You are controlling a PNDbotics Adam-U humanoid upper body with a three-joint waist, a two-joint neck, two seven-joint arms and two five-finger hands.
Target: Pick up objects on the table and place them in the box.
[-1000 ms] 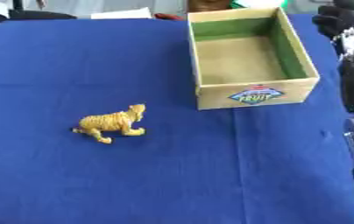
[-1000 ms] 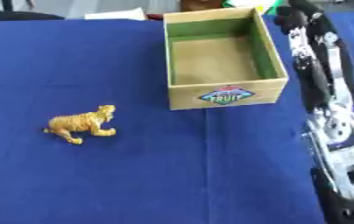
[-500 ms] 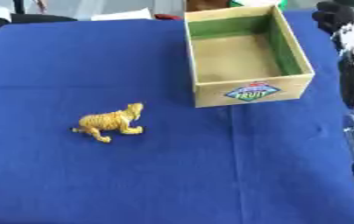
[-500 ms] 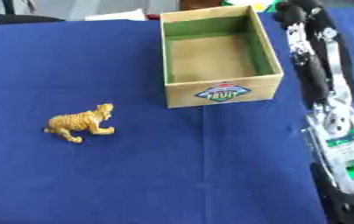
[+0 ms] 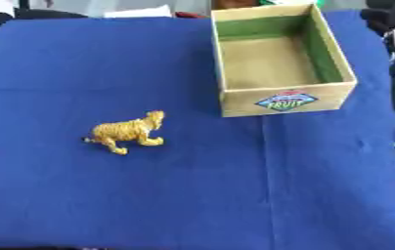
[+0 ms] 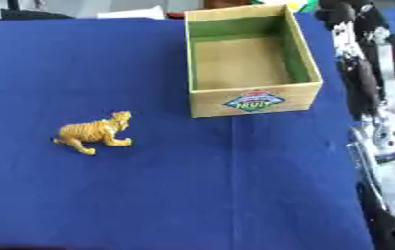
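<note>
1. Just left of centre on the blue tablecloth (image 5: pixel 192 195): toy tiger (image 5: pixel 128 132), standing upright, head toward the box.
2. Far right of the tiger, well apart from it: cardboard box (image 5: pixel 282 100), open-topped, green-lined, "FRUIT" label on the near wall.
3. Along the right edge: right arm (image 6: pixel 381 127), reaching up alongside the box.
4. At the box's far right corner: right hand (image 6: pixel 342 10), fingers impossible to make out, so apart or together cannot tell.

One toy tiger (image 5: pixel 127 132); one open box (image 5: pixel 282 59); one blue table (image 5: pixel 192 195).
</note>
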